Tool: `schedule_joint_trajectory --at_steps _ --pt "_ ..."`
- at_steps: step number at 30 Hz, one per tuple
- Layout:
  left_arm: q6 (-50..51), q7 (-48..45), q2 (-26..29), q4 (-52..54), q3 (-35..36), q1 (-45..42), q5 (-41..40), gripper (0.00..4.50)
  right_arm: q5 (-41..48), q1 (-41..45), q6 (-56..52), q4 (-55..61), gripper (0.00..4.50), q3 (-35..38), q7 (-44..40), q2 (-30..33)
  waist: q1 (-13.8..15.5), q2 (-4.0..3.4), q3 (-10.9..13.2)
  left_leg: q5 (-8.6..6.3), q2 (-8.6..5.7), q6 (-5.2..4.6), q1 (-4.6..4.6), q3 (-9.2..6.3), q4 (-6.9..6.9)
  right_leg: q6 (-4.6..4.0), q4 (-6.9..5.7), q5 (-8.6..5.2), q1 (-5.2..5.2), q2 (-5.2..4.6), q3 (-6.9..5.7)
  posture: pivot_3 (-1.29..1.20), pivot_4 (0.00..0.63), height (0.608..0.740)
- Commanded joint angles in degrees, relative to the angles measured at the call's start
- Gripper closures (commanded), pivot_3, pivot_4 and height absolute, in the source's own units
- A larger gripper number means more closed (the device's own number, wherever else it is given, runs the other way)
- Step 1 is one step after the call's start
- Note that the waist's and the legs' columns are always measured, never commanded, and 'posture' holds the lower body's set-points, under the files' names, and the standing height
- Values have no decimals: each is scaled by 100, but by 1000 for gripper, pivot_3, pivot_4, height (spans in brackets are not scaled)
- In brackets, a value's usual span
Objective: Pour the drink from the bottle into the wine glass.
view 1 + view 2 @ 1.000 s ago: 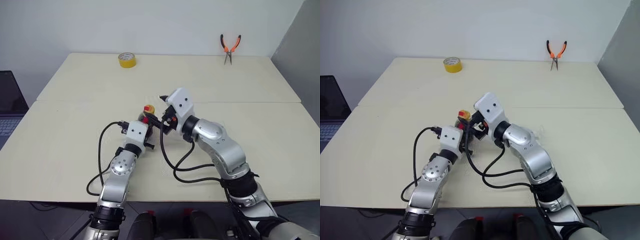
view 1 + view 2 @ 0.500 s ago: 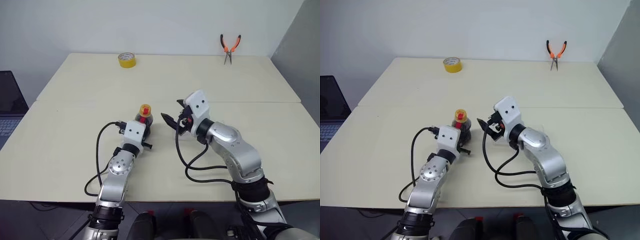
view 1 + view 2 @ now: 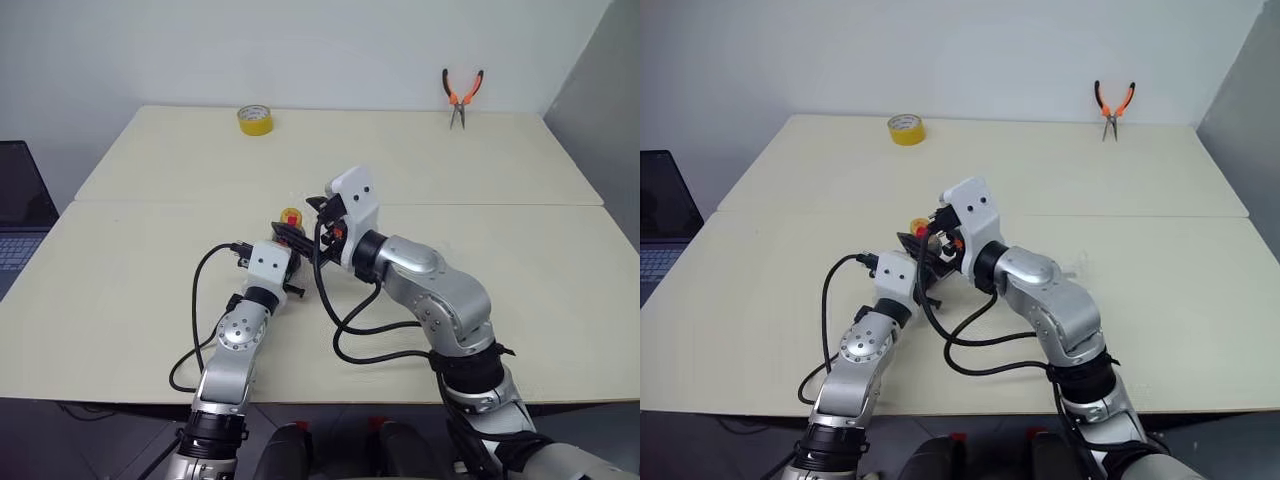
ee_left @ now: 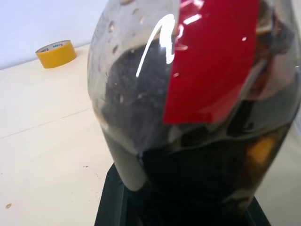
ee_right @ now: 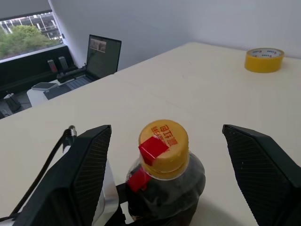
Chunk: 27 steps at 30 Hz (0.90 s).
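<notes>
Between the spread black fingers of our right gripper [image 5: 164, 174] stood the small clear plastic bottle [image 5: 164, 186] with its orange-yellow cap [image 5: 163, 145], dark brown drink [image 4: 202, 174] filling its round body. Our left gripper [image 3: 283, 243] was clamped tight on that body from the near side, keeping it upright on the pale beige table [image 3: 130, 260]; we judged this hold was meant to steady the bottle while the right hand dealt with the cap. The right jaws stood wide, one finger on each side of the cap and neither touching it, aimed level at the neck from just above the left gripper. We could not find the wine glass.

Room was generous: beyond both grippers lay bare tabletop, with a yellow tape roll [image 3: 254, 120] well apart toward the far edge and orange-handled pliers [image 3: 460, 97] far off to the right. A dark laptop [image 3: 22, 215] sat past the table's left edge, well clear of the left arm.
</notes>
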<state>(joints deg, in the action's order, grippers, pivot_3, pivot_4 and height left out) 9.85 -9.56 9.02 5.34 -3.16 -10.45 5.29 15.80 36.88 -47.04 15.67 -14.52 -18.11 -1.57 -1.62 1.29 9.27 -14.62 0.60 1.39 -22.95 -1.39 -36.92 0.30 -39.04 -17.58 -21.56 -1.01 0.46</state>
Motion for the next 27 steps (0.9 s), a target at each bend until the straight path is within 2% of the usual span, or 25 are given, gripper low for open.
schedule_joint_trajectory --at_steps 1,11,15,20,21,27 --pt "-180 6 16 228 1 -97 -20 3810 -71 167 243 18 466 -53 31 -73 0 0 0 0 0 0 0 0 0 0 0 0 0 0 0 0 150 740" --pt "-175 23 -1 213 -8 -120 -12 3810 -206 133 418 -143 466 -110 -24 22 0 0 0 0 0 0 0 0 1 0 0 0 -1 0 0 0 150 740" --pt "-176 30 -9 204 -8 -135 -12 3810 -193 130 434 -167 1312 -100 -43 20 0 0 0 0 1 0 0 0 1 0 0 0 -1 0 0 0 150 740" --pt "-174 34 -1 211 7 -136 -12 3810 -173 118 463 -186 3109 -113 -103 24 0 0 0 0 1 0 0 0 1 0 0 0 -1 0 0 0 150 740" --pt "-175 36 1 209 11 -138 -12 3810 -169 116 477 -188 3268 -116 -117 26 0 0 0 0 0 0 0 -1 1 0 0 0 0 0 -1 0 150 740" --pt "-180 44 -1 211 15 -132 -15 3810 195 -31 629 -213 3267 111 -274 -203 0 0 0 0 1 0 0 0 1 0 0 0 0 0 -1 0 150 740"
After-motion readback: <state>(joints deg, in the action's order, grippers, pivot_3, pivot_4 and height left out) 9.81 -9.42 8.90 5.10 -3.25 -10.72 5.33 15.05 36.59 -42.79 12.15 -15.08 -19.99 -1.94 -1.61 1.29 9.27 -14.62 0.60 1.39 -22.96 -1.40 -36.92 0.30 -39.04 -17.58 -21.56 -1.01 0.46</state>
